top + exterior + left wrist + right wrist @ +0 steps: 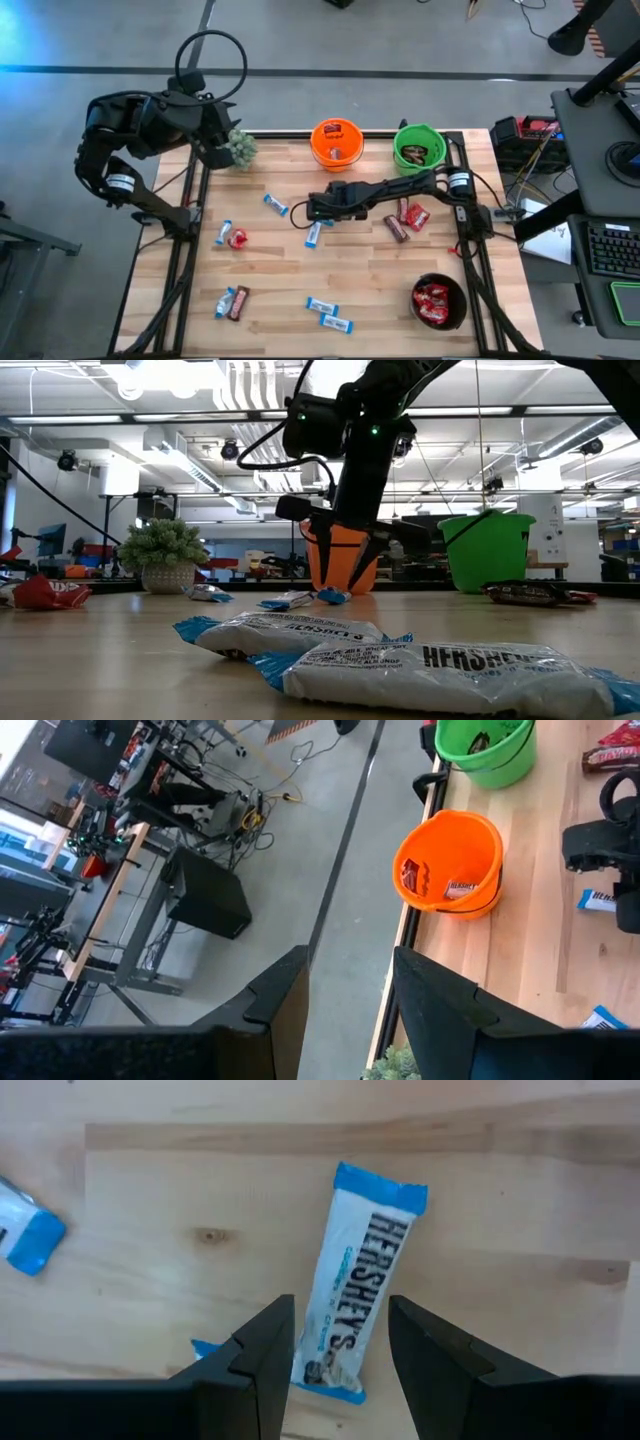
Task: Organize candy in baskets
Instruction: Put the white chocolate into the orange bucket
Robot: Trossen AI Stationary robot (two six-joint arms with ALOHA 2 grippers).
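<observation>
Blue-and-white bar [357, 1302] sits skewed between my right gripper's [340, 1345] spread fingers, so I fear closing could pinch only a wrapper edge.

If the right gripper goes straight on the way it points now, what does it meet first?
Most likely the blue-and-white bar lying on the table. The open right gripper points down at it, fingers either side of one end. How far above it stands is unclear.

Right hand [340, 1350] over bar [358, 1305]
</observation>
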